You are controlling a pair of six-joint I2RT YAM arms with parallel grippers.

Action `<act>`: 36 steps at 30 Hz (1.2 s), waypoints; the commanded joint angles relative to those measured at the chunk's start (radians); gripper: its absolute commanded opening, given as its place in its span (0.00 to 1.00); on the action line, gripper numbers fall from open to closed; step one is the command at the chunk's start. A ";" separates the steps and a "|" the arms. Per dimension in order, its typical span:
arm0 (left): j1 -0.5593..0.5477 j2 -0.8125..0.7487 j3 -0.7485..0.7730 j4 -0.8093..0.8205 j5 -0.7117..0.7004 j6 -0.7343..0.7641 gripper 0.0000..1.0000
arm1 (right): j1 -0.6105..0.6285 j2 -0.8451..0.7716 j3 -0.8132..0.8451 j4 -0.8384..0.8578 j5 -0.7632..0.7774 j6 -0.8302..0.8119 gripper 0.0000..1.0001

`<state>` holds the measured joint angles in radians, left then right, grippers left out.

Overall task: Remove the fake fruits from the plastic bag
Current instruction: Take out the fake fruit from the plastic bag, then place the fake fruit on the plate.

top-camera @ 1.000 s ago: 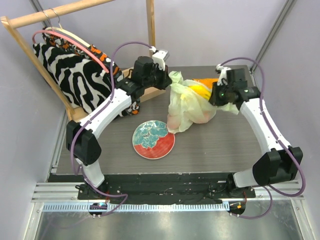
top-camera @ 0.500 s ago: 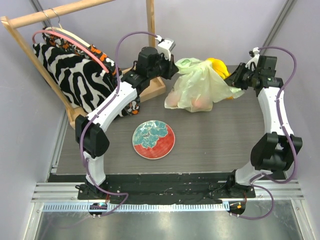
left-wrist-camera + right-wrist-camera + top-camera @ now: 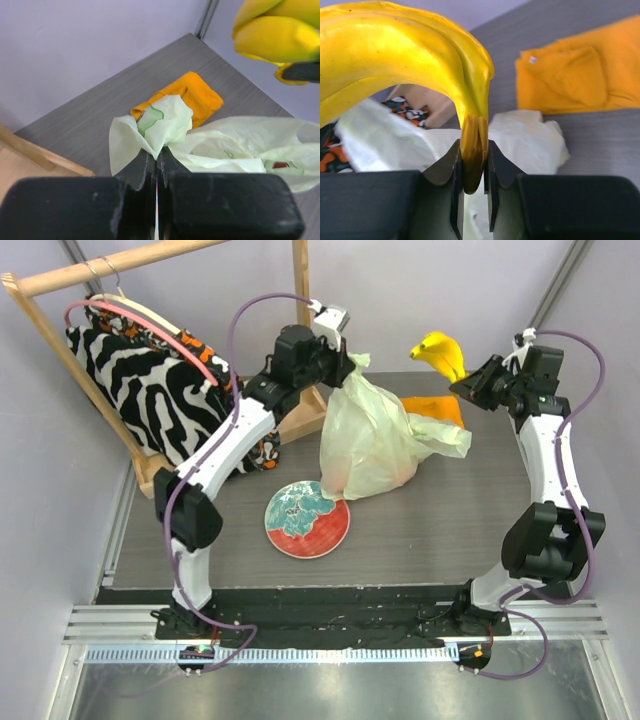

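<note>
The pale yellow-green plastic bag (image 3: 372, 443) hangs upright over the table, its bottom at the plate's far edge. My left gripper (image 3: 344, 352) is shut on the bag's bunched top (image 3: 161, 121), with the jaws pressed together on the film. The yellow bunch of bananas (image 3: 437, 348) is out of the bag, up in the air at the back right. My right gripper (image 3: 472, 383) is shut on the bananas' stem end (image 3: 472, 150). A reddish tint (image 3: 340, 480) shows through the bag's lower part, so the round fruits inside are mostly hidden.
A folded orange cloth (image 3: 438, 408) lies flat behind the bag. The round red and teal plate (image 3: 307, 519) sits at the front centre. A wooden rack (image 3: 60, 340) with a zebra-print garment (image 3: 140, 375) fills the back left.
The right gripper has pulled the bananas out of the bag, up and to the back right. The left gripper has lifted the bag's top, so the bag hangs taller and nearer the plate.
</note>
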<state>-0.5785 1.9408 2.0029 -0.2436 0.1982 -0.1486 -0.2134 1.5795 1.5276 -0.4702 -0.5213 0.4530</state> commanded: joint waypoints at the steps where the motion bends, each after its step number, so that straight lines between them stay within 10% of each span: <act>1: 0.016 0.124 0.224 0.091 -0.077 0.033 0.00 | 0.017 -0.121 0.089 0.232 -0.157 0.064 0.01; 8: 0.020 0.184 0.356 0.188 -0.138 0.122 0.00 | 0.171 -0.214 0.212 0.080 -0.201 -0.194 0.01; 12: 0.043 0.117 0.358 0.161 -0.137 0.146 0.68 | 0.410 -0.277 0.163 -0.093 -0.140 -0.396 0.01; 14: 0.077 0.064 0.341 0.123 -0.132 0.121 0.79 | 0.494 -0.294 0.093 -0.163 -0.080 -0.488 0.01; 23: 0.215 -0.434 0.036 -0.103 -0.040 0.150 0.94 | 0.795 -0.273 -0.182 -0.197 0.110 -0.761 0.01; 36: 0.445 -0.798 -0.365 -0.140 0.191 0.058 1.00 | 0.959 0.125 -0.097 -0.001 0.385 -0.715 0.01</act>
<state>-0.1768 1.1275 1.7161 -0.3496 0.3035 -0.0265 0.7418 1.6600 1.3437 -0.5854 -0.2424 -0.2909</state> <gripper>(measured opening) 0.996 0.222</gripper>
